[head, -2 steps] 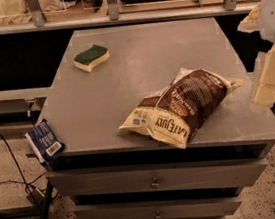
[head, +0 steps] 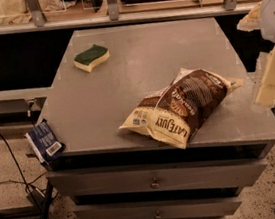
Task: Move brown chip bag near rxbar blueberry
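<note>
Gripper (head: pixel 273 77) low off the table's (head: pixel 145 55) right edge, beside the brown chip bag (head: pixel 182 106), its jaws fully open.

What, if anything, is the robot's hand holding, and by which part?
Nothing. The hand is at the right edge of the view, apart from the chip bag, which lies loose on the cabinet top.

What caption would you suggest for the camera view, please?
Brown chip bag near the front edge of the cabinet, rxbar blueberry at its front-left corner, pincer hovering at right.
</note>
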`<state>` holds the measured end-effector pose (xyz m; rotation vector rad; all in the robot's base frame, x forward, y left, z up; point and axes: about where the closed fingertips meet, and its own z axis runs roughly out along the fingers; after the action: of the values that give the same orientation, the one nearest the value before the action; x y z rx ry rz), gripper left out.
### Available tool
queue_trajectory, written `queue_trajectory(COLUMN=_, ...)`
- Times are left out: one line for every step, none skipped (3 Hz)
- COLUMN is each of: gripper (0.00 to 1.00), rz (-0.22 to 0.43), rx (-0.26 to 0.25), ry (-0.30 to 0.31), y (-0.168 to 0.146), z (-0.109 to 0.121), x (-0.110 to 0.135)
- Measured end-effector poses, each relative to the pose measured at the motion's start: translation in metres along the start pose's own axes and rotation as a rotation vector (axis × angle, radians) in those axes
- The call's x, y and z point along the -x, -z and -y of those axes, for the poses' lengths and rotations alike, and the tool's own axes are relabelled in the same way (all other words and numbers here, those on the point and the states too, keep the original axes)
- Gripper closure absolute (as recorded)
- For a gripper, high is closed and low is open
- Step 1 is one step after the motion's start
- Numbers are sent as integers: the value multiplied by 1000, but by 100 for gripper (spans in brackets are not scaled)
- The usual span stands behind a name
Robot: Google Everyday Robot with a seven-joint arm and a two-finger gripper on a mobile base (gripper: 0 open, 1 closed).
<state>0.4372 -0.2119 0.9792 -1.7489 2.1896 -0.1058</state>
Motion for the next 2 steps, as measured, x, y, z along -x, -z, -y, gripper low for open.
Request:
queue_trajectory(gripper=0, rz=-39, rx=6, ry=218, y=-19, z=-6, x=33)
queue_trajectory(gripper=0, rz=-100, rx=92, ry=479, y=-48, z=-1, x=58)
